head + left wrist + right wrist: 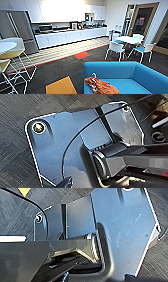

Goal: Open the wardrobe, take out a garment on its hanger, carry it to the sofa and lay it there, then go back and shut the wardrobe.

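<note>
Head view, left to right: white wire-frame stools (13, 66) with yellow seats stand at a round white tabletop (6, 46) that the frame edge cuts off. Behind them is a stainless refrigerator (21, 31), then a long run of white kitchen cabinets (70, 37) with a microwave (45, 28) on the counter. The upper cabinets are washed out by glare — detail there cannot be read. On the dark carpet lie a yellow floor panel (61, 86) and a red one (82, 55). Further right, a white table (128, 39) with white chairs (115, 48) stands before a wood-framed door (143, 21).

The sofa (140, 75) occupies the lower right, partly cut off. The garment (101, 87) lies crumpled on its seat cushion, with the hanger (94, 77) hook rising at its left end; any lettering is hidden in the folds.

Both wrist views show dark carpet beneath the robot's own plate and bar. The right wrist view adds a yellow corner of floor panel (24, 191). The state of either end effector — released or clenched — cannot be told.
</note>
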`<state>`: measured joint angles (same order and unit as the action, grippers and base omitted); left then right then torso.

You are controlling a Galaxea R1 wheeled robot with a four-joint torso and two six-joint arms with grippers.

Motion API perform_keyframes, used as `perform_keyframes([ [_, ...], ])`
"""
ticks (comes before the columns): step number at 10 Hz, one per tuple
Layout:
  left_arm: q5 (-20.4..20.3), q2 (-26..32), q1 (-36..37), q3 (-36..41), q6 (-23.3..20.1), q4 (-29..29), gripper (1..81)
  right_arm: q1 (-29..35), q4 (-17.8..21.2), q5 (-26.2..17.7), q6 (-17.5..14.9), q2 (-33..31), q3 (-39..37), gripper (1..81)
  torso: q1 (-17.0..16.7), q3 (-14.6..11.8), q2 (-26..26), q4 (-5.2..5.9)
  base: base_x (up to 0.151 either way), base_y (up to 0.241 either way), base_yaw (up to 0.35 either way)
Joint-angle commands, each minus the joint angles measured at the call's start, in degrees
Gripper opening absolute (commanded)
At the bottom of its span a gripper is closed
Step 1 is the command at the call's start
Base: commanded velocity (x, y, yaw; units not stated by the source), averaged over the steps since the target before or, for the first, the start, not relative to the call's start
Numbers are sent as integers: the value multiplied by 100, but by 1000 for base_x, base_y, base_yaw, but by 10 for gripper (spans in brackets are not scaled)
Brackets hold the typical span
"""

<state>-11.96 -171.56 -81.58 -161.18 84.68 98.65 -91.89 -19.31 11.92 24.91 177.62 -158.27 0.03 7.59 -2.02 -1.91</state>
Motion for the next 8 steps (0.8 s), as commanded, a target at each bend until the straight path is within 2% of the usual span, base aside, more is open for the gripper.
perform_keyframes([
  [1,212,42,234,-27,-13,58,811,149,-38,-269,-3,31,17,811,0,11,0,0,0,0,300],
  [2,212,42,234,-27,-13,58,811,158,-38,-269,-3,40,25,811,-2,-148,0,0,0,0,300],
  [4,220,51,226,-36,-13,58,811,149,-38,-269,-3,40,34,811,-3,-260,-5,0,0,0,301],
  [5,220,42,226,-28,-13,58,811,149,-38,-269,-3,40,26,811,-3,-258,-7,257,0,0,300],
  [6,220,33,234,-27,-13,58,811,148,-38,-269,-3,48,25,811,-3,-253,-7,368,0,0,301],
  [7,220,33,225,-27,-13,58,811,149,-29,-269,-3,48,25,811,-3,-253,-7,231,0,0,300],
  [8,220,33,225,-27,-13,58,811,157,-11,-269,-3,48,17,811,-3,-253,-7,201,0,0,300],
])
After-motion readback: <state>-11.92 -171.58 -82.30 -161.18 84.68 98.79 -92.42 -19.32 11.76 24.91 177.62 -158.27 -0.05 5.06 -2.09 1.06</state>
